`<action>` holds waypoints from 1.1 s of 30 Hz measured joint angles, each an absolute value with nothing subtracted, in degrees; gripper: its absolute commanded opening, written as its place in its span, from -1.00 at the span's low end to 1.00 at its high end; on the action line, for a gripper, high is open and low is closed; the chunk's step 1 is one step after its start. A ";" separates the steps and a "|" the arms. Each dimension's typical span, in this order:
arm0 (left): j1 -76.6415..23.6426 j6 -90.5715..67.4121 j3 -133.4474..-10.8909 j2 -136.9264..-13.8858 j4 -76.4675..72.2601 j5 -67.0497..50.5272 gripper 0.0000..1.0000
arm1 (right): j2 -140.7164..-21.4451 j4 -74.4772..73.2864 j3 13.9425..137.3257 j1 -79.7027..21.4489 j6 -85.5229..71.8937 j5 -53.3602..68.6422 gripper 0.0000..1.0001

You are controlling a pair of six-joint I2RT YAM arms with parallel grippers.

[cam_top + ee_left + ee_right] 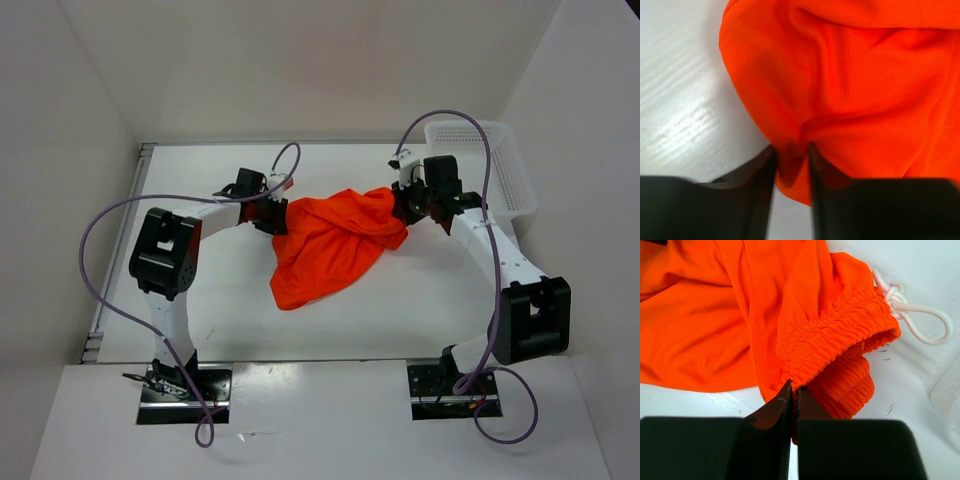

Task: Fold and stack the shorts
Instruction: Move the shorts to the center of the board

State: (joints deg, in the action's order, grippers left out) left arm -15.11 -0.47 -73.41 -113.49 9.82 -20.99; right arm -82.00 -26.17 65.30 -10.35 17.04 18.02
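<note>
The orange-red shorts (328, 245) hang from my right gripper over the middle of the table, their left part lying on it, with the lower part drooping toward the near side. My left gripper (274, 213) is closing on the shorts' left edge; in the left wrist view a fold of cloth (840, 90) lies between the fingers (792, 155). My right gripper (408, 208) is shut on the gathered waistband (840, 335), its jaws nearly touching (794, 392). A white drawstring (920, 320) loops off the waistband onto the table.
A white perforated basket (490, 165) stands at the back right, just behind the right arm; its corner shows in the right wrist view (947, 400). White walls enclose the table (230, 310) on the left, back and right.
</note>
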 measured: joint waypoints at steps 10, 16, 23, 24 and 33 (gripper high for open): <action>-15.46 -0.27 -79.05 -115.18 9.04 -14.83 -1.00 | -86.46 -24.43 74.46 -10.35 11.70 14.52 -1.00; -10.41 -0.25 -96.31 -111.55 11.75 -7.16 -1.00 | -97.30 -20.88 99.81 -9.61 4.60 12.75 -1.00; -1.96 -0.25 -93.97 -90.11 9.39 0.27 -0.98 | -97.08 -18.65 109.78 -8.58 1.74 15.05 -1.00; -2.39 -0.23 -89.69 -85.12 9.69 0.60 -0.86 | -95.77 -18.28 107.96 -8.58 1.87 16.51 -1.00; -8.80 0.03 -54.26 -67.26 25.19 -10.13 0.60 | -81.89 -18.55 72.38 -8.67 4.49 24.53 -1.00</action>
State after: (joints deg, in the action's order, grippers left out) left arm -8.80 0.03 -54.26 -67.26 25.19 -10.13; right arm -81.89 -18.55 72.38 -8.67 4.49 24.53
